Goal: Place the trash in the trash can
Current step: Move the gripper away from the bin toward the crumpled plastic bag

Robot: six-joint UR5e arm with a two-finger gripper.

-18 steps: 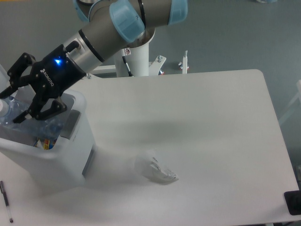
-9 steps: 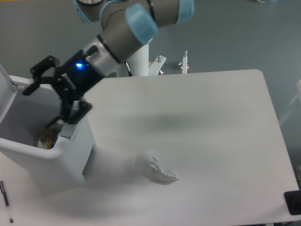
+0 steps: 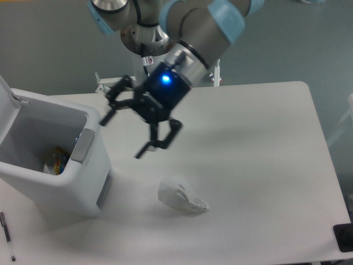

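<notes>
The white boxy trash can [image 3: 83, 187] stands at the table's left with its lid flipped back. Deep inside it I see a colourful wrapper. A crumpled white translucent wrapper [image 3: 181, 197] lies on the table right of the can. My gripper [image 3: 124, 135] hangs open and empty above the table, between the can and the wrapper, up and left of the wrapper.
A black pen [image 3: 7, 236] lies at the table's front left corner beside the can. A dark object [image 3: 344, 237] sits at the front right edge. The arm's white base column [image 3: 157, 69] stands behind the table's far edge.
My open gripper has swung from over the trash can's opening to the right, out above the table near the wrapper. The bottle, near the can's top a second ago, lies deep inside.
</notes>
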